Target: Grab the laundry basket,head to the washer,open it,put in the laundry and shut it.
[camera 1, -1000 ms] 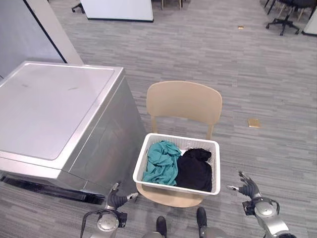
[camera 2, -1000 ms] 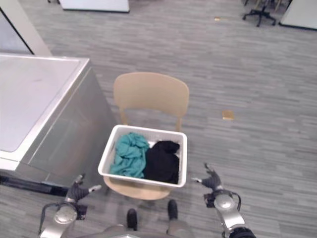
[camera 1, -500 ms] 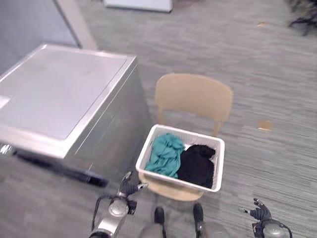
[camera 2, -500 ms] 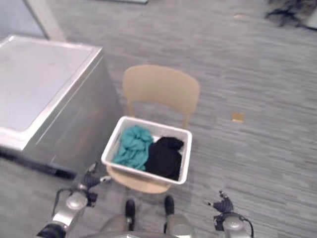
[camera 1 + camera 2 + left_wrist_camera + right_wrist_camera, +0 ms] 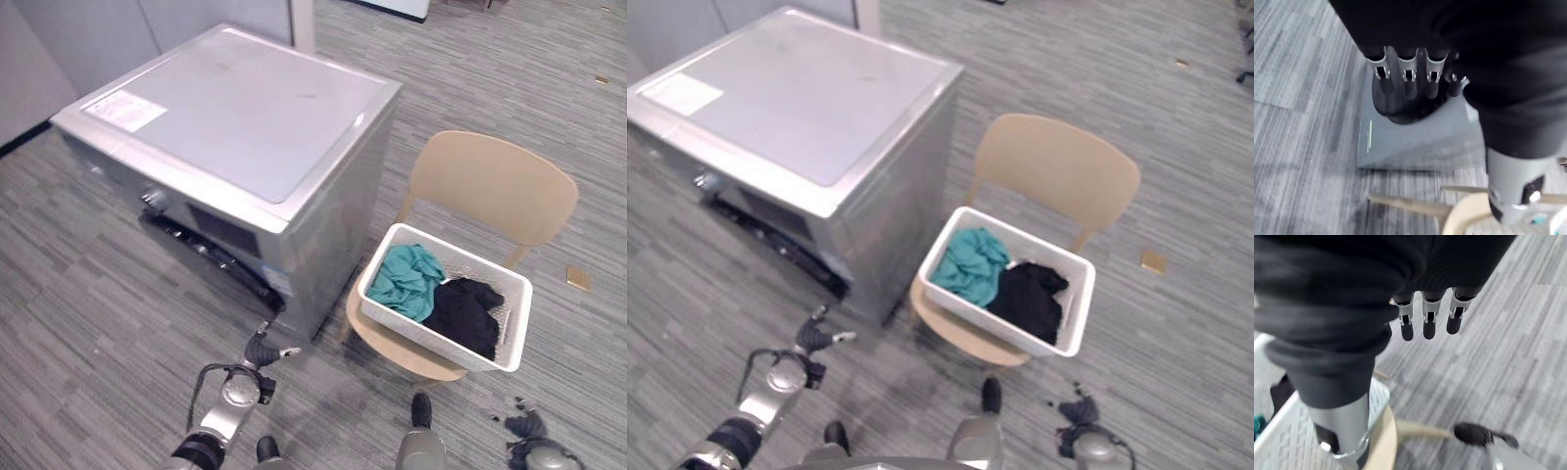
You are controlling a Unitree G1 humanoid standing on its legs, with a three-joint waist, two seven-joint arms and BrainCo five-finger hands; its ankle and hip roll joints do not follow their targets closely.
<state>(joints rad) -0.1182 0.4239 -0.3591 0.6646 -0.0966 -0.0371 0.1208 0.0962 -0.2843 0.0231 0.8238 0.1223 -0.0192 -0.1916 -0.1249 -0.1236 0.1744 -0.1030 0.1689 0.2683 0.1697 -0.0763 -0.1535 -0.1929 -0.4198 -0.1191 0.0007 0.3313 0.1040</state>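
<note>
1. Fingers of left hand point(image 5: 261, 351) hung straight and relaxed, low over the floor near the washer point(image 5: 245, 117) corner, touching nothing; right hand point(image 5: 1425, 320) likewise slack and empty.
2. Laundry basket point(image 5: 517, 323) sat on the chair point(image 5: 490, 181), teal and black clothes inside — ungrabbed.
3. Risk, by my reckoning: both hands stood well apart from the rim — a one-sided grab could tip it off the seat.

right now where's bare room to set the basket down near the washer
The washer's flat top is bare. Open carpet lies before its front. It is tight between the washer's side and the tan chair, where the white laundry basket with teal and black clothes covers the seat. Both hands, left hand and right hand, hang low and empty.
</note>
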